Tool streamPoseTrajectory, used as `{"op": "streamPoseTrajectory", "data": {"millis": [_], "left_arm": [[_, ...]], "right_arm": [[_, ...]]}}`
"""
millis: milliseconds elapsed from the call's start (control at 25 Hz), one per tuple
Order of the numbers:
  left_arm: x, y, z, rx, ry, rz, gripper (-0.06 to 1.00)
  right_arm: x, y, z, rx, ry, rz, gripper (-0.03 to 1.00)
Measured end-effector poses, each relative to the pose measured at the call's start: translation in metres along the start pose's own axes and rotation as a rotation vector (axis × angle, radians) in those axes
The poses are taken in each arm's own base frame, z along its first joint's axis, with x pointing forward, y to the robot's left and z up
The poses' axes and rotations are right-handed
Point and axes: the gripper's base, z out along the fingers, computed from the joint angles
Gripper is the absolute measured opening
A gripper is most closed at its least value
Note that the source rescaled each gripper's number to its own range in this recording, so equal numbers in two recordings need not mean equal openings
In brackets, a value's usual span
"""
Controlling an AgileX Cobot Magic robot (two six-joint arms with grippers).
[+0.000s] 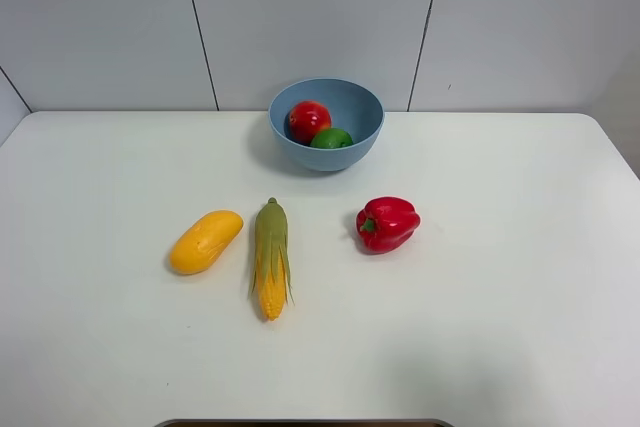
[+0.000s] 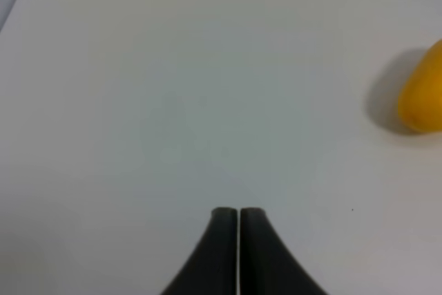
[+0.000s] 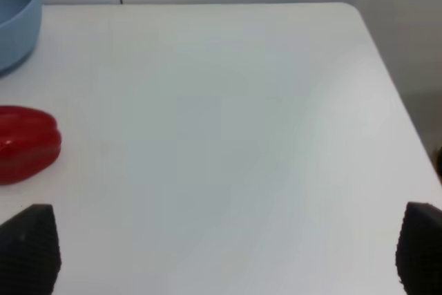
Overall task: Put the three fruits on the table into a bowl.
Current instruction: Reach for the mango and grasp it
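Now, item by item, from my own pincers outward.

Left pincer (image 2: 238, 213): two black fingers closed flat against each other, tip to tip, hanging above the white table (image 1: 520, 317).

Near it: the mango (image 2: 423, 94), yellow-orange. My left wrist camera catches only one rounded end of it. It lies on the table, apart from my fingers.

Right pincer (image 3: 226, 243): the ribbed black fingertips (image 3: 31, 243) stand spread wide, with only tabletop between them.

Near it: a red bell pepper (image 3: 26, 143), on the table just beyond one fingertip. Past that is the edge of the light-blue bowl (image 3: 15, 22).

From the high camera, further out:
- The bowl stands at the back of the table, near the wall.
- The red pomegranate (image 1: 309, 120) is inside the bowl.
- The green lime (image 1: 331, 138) is inside the bowl, touching the pomegranate.
- The mango lies on the table in front of the bowl, on the left.
- A corn cob (image 1: 271, 259) in its green husk lies just beside the mango.
- The bell pepper sits to the right of the corn, well apart from it.
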Motion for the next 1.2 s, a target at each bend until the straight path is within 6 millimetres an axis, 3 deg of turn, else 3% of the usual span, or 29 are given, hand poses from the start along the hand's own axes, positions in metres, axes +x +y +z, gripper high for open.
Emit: {"op": "streamPoseTrajectory", "data": {"millis": [120, 200, 320, 440, 560, 720, 1200], "left_arm": [[0.0, 0.0, 0.0, 0.0, 0.0, 0.0, 0.0], [0.0, 0.0, 0.0, 0.0, 0.0, 0.0, 0.0], [0.0, 0.0, 0.0, 0.0, 0.0, 0.0, 0.0], [0.0, 0.0, 0.0, 0.0, 0.0, 0.0, 0.0], [0.0, 0.0, 0.0, 0.0, 0.0, 0.0, 0.0], [0.0, 0.0, 0.0, 0.0, 0.0, 0.0, 0.0], [0.0, 0.0, 0.0, 0.0, 0.0, 0.0, 0.0]], "right_arm": [[0.0035, -0.0006, 0.0064, -0.023, 0.012, -0.013, 0.97], [0.0047, -0.0014, 0.0078, -0.016, 0.019, -0.019, 0.89], [0.005, -0.0018, 0.0083, -0.012, 0.02, -0.019, 0.62], [0.005, -0.0018, 0.0083, -0.012, 0.02, -0.017, 0.24], [0.005, -0.0018, 0.0083, -0.009, 0.02, -0.011, 0.06], [0.0051, -0.0015, 0.0082, 0.01, 0.019, -0.001, 0.01], [0.005, -0.0017, 0.0083, -0.003, 0.02, -0.007, 0.0]]}}
